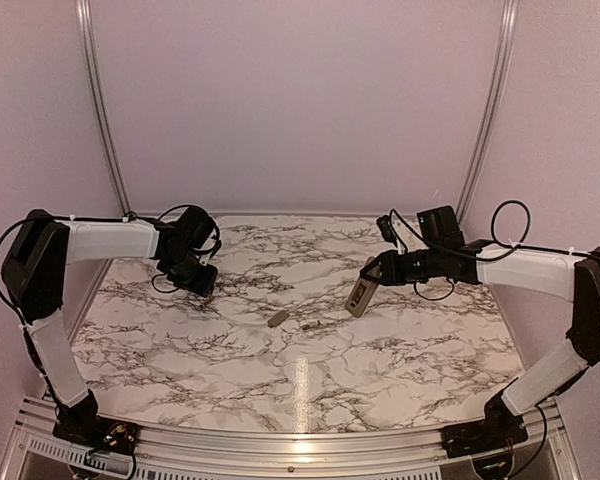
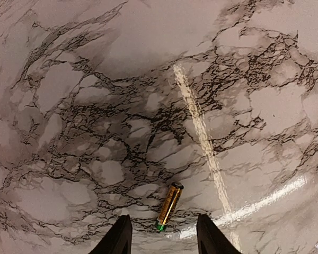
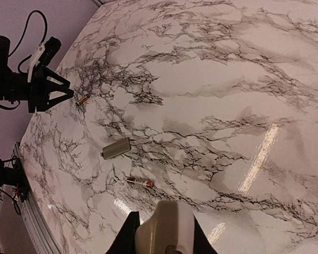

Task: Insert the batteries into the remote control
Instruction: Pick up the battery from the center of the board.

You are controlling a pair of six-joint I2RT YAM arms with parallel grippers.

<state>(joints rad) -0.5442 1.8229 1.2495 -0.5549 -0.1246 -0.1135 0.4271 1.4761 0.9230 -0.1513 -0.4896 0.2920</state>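
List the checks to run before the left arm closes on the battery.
1. Battery in line with the left gripper: ok, its near end lies between the tips.
2. Left jaws clear of it: ok, open, with a gap on both sides.
3. Battery lying flat: ok, on the marble, slightly angled to the grip.
4. Remote control secured: ok, the right gripper is shut on it.
5. Battery bay exposed and facing up: cannot tell.
6. Second battery and cover out of the way: ok, both lie mid-table, apart from either arm.
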